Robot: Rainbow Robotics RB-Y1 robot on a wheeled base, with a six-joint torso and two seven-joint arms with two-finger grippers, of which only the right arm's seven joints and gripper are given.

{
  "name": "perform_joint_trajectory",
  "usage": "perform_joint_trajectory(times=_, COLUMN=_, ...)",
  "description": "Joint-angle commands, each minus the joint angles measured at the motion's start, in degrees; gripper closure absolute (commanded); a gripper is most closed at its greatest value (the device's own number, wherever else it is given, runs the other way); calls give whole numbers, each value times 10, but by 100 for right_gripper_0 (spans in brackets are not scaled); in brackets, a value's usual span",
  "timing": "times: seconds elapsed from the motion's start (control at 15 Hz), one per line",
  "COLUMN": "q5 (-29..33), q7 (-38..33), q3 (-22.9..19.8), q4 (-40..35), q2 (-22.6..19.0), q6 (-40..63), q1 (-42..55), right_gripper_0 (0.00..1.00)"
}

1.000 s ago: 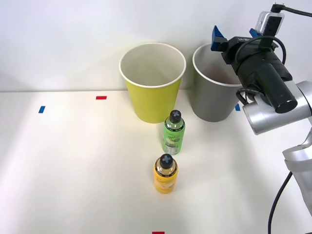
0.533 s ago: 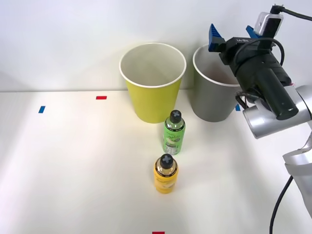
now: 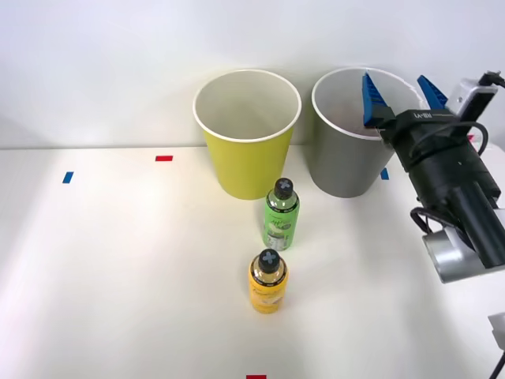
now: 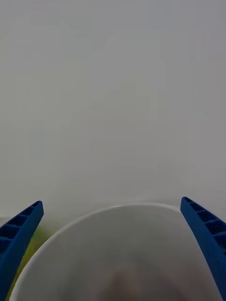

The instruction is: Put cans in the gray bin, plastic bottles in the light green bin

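On the counter [image 3: 118,276], dead centre: green bottle [image 3: 280,215] upright, just in front of the light green bin [image 3: 247,134]. Yellow bottle [image 3: 268,282] upright at 6 o'clock of it, close but with a gap between them. Neither is bagged yet. Gray bin [image 3: 347,130] sits at 3 o'clock of the light green one, rims near each other, not touching as far as I can tell. Faint reddish patch low inside the gray bin in the wrist view, probably the can, but can't confirm.

Right gripper [image 3: 397,95] hangs over the gray bin's rim at its 3 o'clock side, blue fingers [image 3: 371,96] spread wide, nothing between them. Wrist cam agrees: fingertips [image 4: 19,235] at both corners, gray bin [image 4: 117,254] mouth below, empty grip.

Risks from here, my read:
- Bottles stand in line, tight spacing. Coming in for the green one from the robot's side, the wrist or a finger could clip the yellow one and topple it; a rolling bottle means a harder regrasp.
- Green bottle is close to the light green bin's wall; a wide-open approach could nudge the bin or pinch against it.
- Bins are tall and look light; dragging the arm low across the rims could tip one.
- Grasping at the cap may let the bottle swing or slip; mid-body looks safer.
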Motion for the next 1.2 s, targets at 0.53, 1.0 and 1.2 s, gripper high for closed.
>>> perform_joint_trajectory(times=0.53, q5=7, q7=1, q3=-28, q4=-106, q2=19, q6=-12, q1=255, right_gripper_0=0)
perform_joint_trajectory(times=1.0, q5=23, q7=2, q3=-29, q4=-105, q2=57, q6=-66, q1=400, right_gripper_0=0)
perform_joint_trajectory(times=1.2, q5=28, q7=4, q3=-29, q4=-105, q2=64, q6=-108, q1=461, right_gripper_0=0)
